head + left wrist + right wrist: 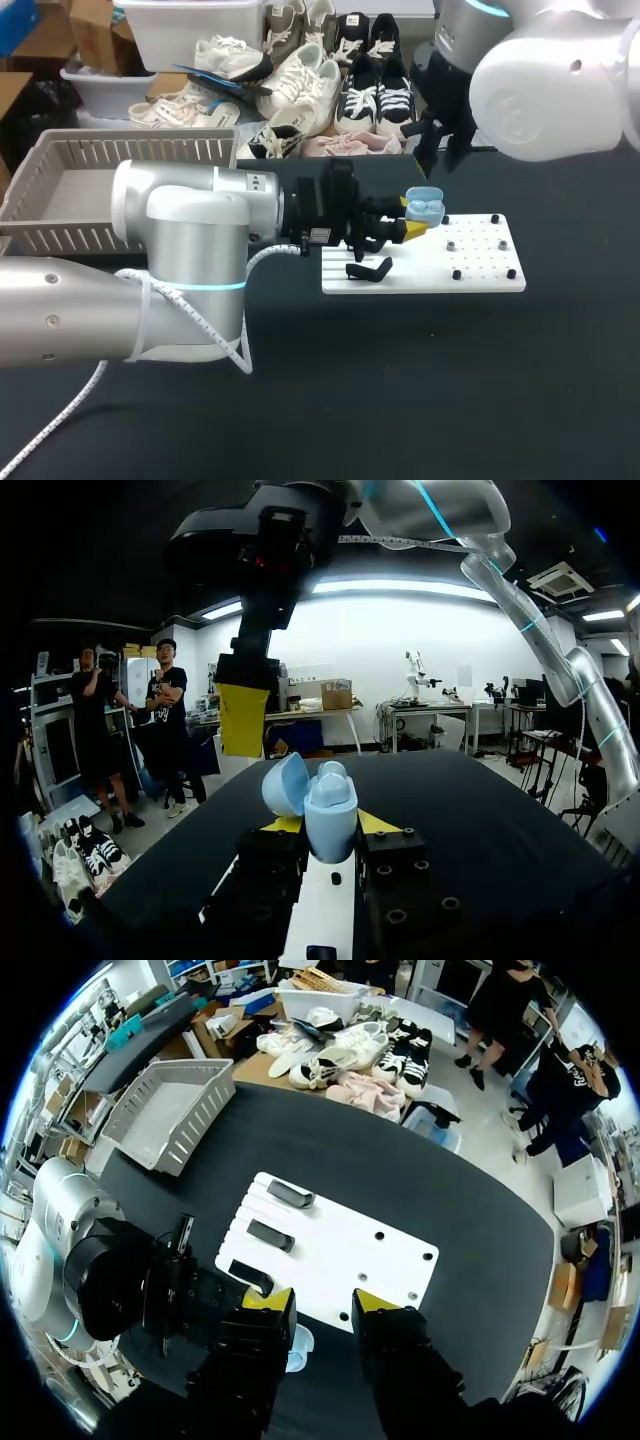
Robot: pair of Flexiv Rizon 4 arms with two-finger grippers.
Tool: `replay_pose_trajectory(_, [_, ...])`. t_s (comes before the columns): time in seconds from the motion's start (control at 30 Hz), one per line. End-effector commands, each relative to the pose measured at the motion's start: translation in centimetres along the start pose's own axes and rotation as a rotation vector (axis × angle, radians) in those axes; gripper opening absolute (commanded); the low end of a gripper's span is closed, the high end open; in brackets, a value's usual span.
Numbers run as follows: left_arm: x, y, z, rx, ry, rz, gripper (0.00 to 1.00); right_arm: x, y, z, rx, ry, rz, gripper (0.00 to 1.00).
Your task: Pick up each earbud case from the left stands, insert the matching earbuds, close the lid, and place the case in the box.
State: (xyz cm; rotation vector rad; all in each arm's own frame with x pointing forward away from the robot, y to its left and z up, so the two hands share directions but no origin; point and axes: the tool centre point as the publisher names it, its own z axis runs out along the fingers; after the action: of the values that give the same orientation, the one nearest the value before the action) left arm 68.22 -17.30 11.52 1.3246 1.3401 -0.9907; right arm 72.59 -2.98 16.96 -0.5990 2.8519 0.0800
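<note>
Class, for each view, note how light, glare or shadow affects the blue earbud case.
Head view: the earbud case is evenly lit, no glare. Left wrist view: it is well lit, while the right arm overhead is a dark silhouette. Right wrist view: only a pale sliver shows under the right pincer.

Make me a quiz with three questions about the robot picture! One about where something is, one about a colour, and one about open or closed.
1. Where is the earbud case?
A. in the grey basket
B. in the left end effector
C. lying on the black table

2. What colour is the case?
A. red
B. light blue
C. green

3. The case's lid is
A. open
B. shut
C. torn off

Answers:
1 B: the yellow fingertips pinch it from both sides, above the white board.
2 B: it looks light blue in the head and left wrist views.
3 A: the lid stands flipped up beside the body.
</note>
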Motion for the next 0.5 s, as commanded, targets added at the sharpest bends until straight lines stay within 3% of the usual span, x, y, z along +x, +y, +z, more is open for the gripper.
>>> replay_pose_trajectory(0.03, [0.0,0.0,0.0,-0.002,-0.002,0.001,0.0,-0.5,0.0,0.7,-0.006,0.021,0.002,0.35])
replay_pose_trajectory(0.5, [0.0,0.0,0.0,-0.002,-0.002,0.001,0.0,1.0,0.4,1.0,-0.009,0.041,0.014,0.31])
